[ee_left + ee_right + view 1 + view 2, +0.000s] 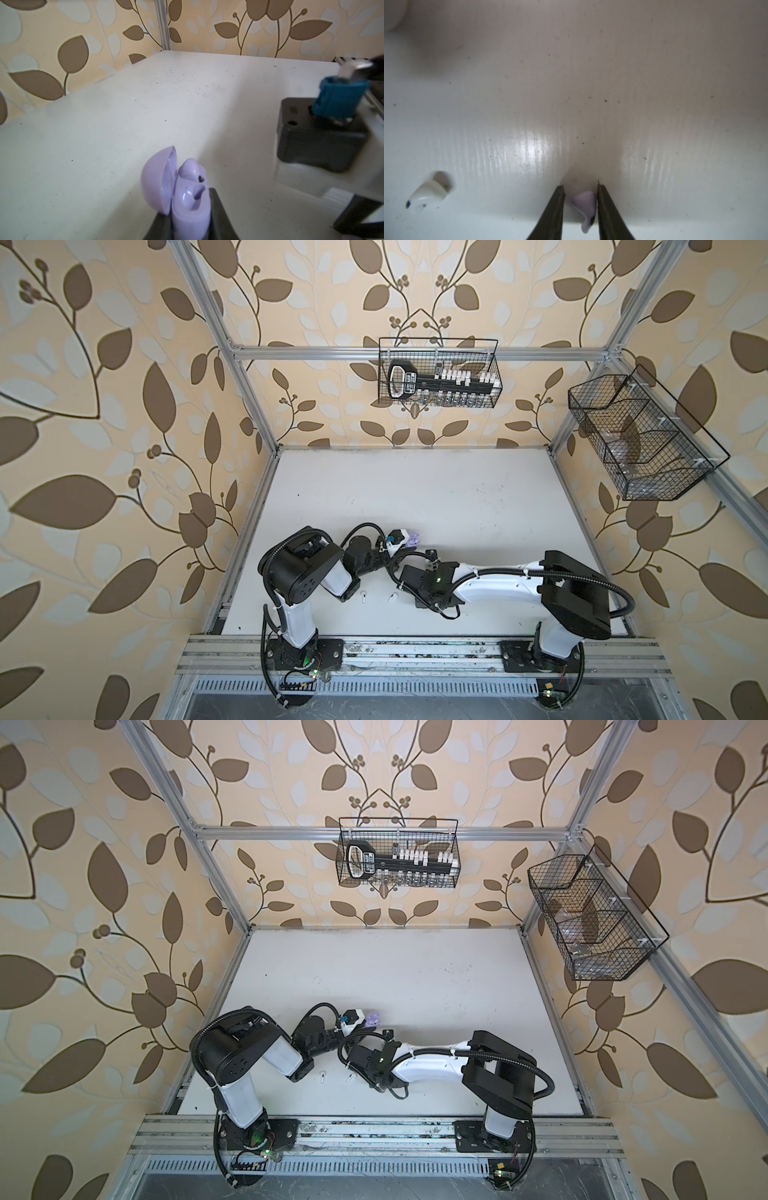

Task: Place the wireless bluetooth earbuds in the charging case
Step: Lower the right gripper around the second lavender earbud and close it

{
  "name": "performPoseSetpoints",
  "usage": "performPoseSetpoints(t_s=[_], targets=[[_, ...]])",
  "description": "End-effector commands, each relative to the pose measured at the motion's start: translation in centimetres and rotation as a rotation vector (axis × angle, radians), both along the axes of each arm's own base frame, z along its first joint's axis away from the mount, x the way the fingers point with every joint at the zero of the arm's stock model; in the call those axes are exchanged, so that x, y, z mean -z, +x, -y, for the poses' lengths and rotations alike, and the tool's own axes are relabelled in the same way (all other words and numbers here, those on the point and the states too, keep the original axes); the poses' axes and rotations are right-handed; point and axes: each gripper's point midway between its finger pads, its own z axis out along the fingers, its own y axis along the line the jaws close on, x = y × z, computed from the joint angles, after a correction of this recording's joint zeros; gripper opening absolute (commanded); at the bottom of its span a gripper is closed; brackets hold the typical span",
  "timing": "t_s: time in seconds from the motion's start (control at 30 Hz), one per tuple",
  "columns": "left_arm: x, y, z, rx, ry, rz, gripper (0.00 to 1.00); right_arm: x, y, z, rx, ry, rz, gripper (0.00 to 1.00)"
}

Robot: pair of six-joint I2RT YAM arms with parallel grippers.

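My left gripper (pixel 190 212) is shut on a lavender charging case (pixel 187 209), which it holds above the table with the lid (pixel 158 180) open. One lavender earbud (pixel 190 168) sits in the case, and the socket beside it is empty. Both top views show the case (pixel 411 540) (pixel 372 1020) left of the table's middle. My right gripper (pixel 580 187) is down at the table with its jaws either side of a lavender earbud (pixel 585 204). One finger touches it and a gap shows at the other. Two white earbuds (pixel 364 596) (pixel 392 597) lie near the front edge.
A white earbud (pixel 428 192) lies close beside my right gripper. A black block with a blue connector (pixel 318 135) sits on my right arm's wrist. Wire baskets hang on the back rail (pixel 438 373) and on the right rail (pixel 640 439). The two forearms nearly meet at the table's middle.
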Motion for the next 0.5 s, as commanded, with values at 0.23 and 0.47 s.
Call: performPoseSetpoints(t_s=[0.23,0.47], targets=[[-2.09,0.64,0.09,0.000,-0.039,0.082,0.08,0.02,-0.19,0.69,-0.004,-0.044,-0.008,0.26],[-2.14,0.68,0.06,-0.001,-0.040,0.083,0.08,0.12,-0.36,0.66,-0.008,-0.044,-0.012,0.21]])
